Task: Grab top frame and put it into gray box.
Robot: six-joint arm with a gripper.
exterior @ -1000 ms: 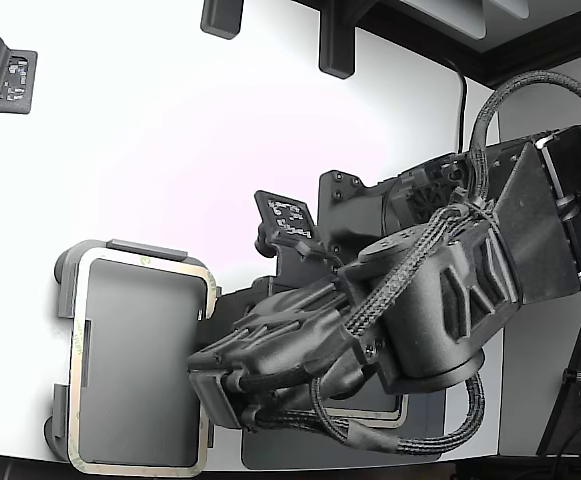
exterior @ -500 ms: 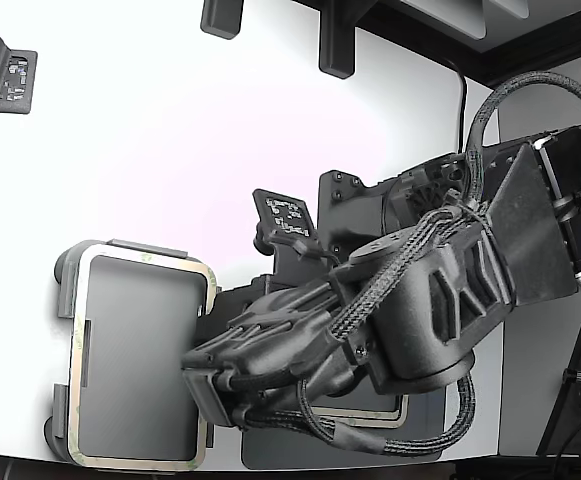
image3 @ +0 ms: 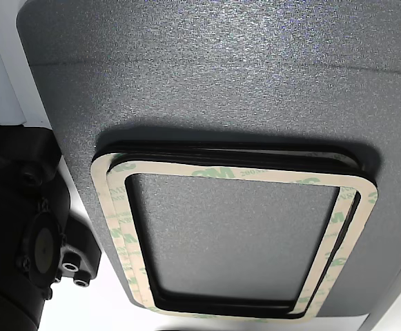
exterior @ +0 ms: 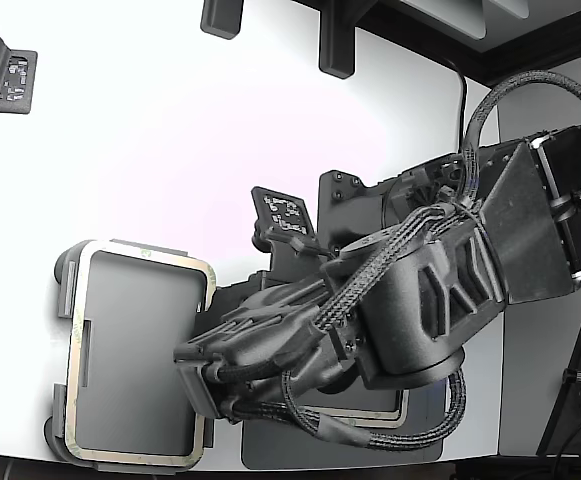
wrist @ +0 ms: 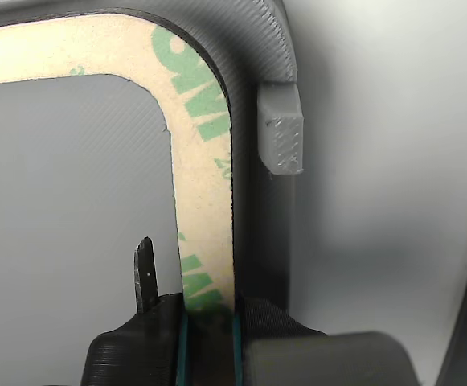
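A: What is the gripper (wrist: pixel 209 318) doing?

B: It is clenched on the top frame (wrist: pixel 205 153). In the wrist view one long side of the frame passes between the two dark fingers (wrist: pixel 145 277), and the jaws press on it from both sides.

A: And in the exterior view?

B: There the gripper (exterior: pixel 195 385) is at the exterior view's right side of the frame (exterior: pixel 135 262), near its upper corner. The black arm (exterior: pixel 410 310) with braided cables reaches in from the exterior view's right.

A: Where is the frame in relation to the gray box (exterior: pixel 65 290)?

B: The frame lies over the gray box and its outline follows the rim of the box. I cannot tell if it sits fully down or is slightly lifted at the held side. In the wrist view a raised tab (wrist: pixel 281 133) of the box (wrist: pixel 253 48) stands just beside the frame's outer edge.

A: What else is on the white table (exterior: pixel 170 130)?

B: A dark mat (image3: pixel 207 76) is under the arm. In the other view it carries a stack of frames (image3: pixel 235 176) with green print.
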